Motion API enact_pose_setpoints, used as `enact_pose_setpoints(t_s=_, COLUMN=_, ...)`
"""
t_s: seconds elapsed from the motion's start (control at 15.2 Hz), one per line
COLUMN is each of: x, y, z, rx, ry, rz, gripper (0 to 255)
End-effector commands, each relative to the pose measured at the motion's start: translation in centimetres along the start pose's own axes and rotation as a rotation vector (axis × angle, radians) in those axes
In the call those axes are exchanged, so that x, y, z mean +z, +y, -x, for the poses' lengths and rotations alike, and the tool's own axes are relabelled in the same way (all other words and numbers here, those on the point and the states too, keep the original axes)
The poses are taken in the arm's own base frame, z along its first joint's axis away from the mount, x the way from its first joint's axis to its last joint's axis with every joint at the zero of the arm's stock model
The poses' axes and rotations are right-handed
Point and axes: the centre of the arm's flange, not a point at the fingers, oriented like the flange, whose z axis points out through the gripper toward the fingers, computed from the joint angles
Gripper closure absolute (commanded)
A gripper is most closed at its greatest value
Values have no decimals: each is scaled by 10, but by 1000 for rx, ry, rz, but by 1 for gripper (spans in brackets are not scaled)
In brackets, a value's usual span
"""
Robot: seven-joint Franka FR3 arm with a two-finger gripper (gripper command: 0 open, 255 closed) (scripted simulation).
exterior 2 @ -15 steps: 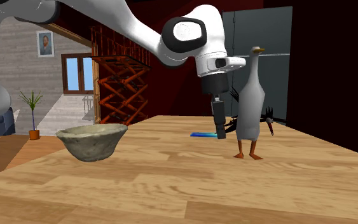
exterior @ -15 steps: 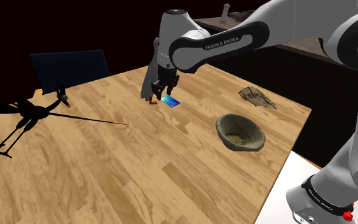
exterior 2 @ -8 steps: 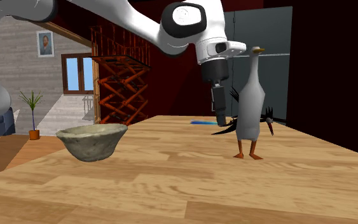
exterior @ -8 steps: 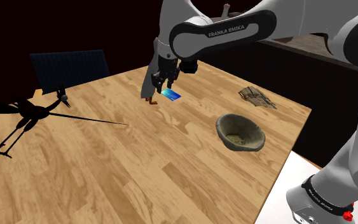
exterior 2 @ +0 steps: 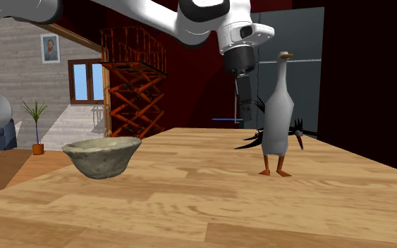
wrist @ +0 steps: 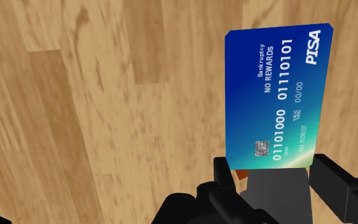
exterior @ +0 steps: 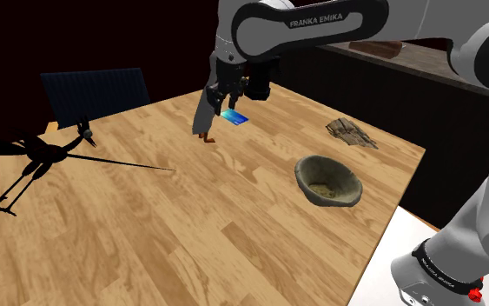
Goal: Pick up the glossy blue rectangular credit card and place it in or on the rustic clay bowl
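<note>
Blue and glossy, the rectangular credit card (wrist: pixel 276 89) is pinched by one short end between the two fingers of the black gripper (wrist: pixel 276 181). Its long axis runs straight out beyond the fingertips, and it hangs clear above the pale wooden table (exterior: pixel 190 226). In the shoulder view the card sits in the upper middle of the frame, while the rough brownish clay bowl (exterior: pixel 303 174) rests on the table toward the lower right, well apart. The coming move, as I judge it, is a carry down-right across that frame until the card's free end overhangs the bowl's opening.
</note>
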Motion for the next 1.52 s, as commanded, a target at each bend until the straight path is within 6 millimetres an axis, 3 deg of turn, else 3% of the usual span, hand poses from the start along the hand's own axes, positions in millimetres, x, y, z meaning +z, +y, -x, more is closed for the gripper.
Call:
enact_pose_setpoints(t_s=0.0, x=-11, y=-1, z=-1, rx=0, ry=0, rz=0, gripper=255)
enact_pose_setpoints(t_s=0.26, x=-28, y=0, z=-3, rx=0, ry=0, rz=0, gripper=255)
enact_pose_setpoints(t_s=1.45, x=-70, y=56, z=224, rx=0, ry=0, rz=0, gripper=255)
